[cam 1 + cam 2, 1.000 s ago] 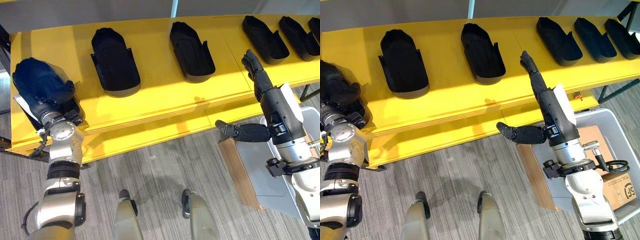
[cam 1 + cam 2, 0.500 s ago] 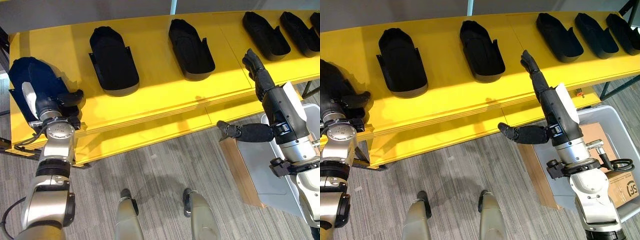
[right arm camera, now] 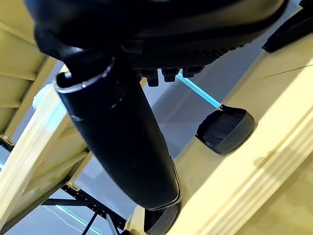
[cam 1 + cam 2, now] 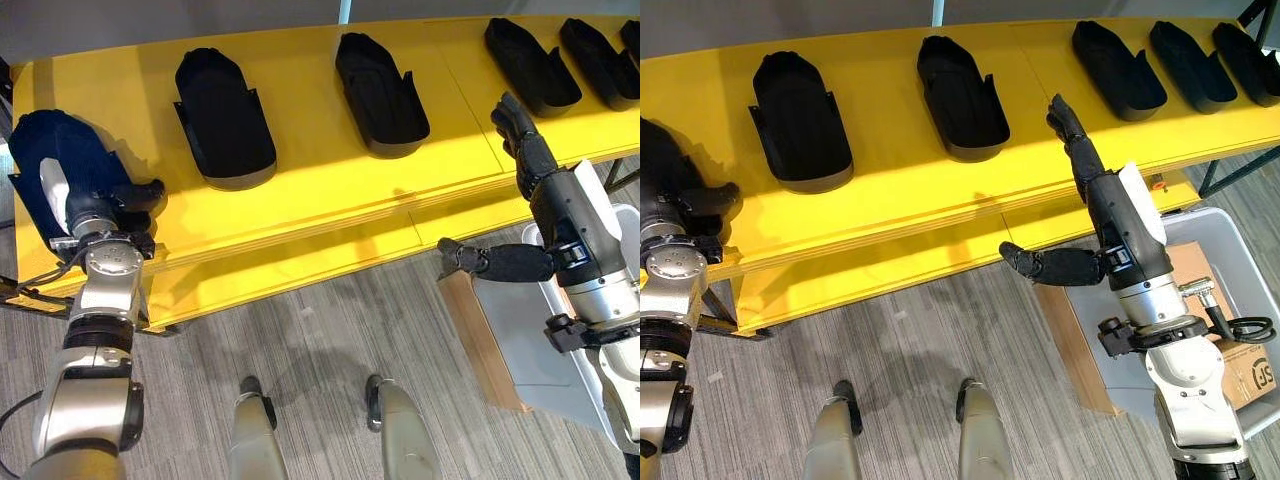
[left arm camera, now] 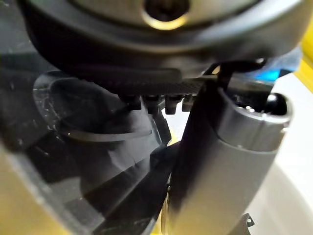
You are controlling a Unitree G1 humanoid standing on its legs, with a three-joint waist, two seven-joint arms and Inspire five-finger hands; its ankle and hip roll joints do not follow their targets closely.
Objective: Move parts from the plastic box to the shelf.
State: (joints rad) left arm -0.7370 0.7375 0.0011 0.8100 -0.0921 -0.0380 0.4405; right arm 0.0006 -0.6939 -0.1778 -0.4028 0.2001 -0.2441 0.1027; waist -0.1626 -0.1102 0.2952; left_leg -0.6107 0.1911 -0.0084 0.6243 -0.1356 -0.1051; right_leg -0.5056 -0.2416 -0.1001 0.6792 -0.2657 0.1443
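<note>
The plastic box (image 4: pixel 1230 250) sits on the floor beneath the right hand (image 4: pixel 1110 235), whose fingers (image 4: pixel 1070 125) stretch straight over the yellow shelf (image 4: pixel 890 200), thumb out sideways, holding nothing. The left hand (image 4: pixel 95 205) rests against a dark part (image 4: pixel 50 165) at the shelf's end; its fingers are spread. Along the shelf, five more parts (image 4: pixel 960 85) lie in a row.

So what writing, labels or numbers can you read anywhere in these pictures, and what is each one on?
On the cardboard box in the plastic box: a dark printed mark at the picture's edge, cut off and too small to read.
On the black parts and the yellow shelf: no text that I can see.
</note>
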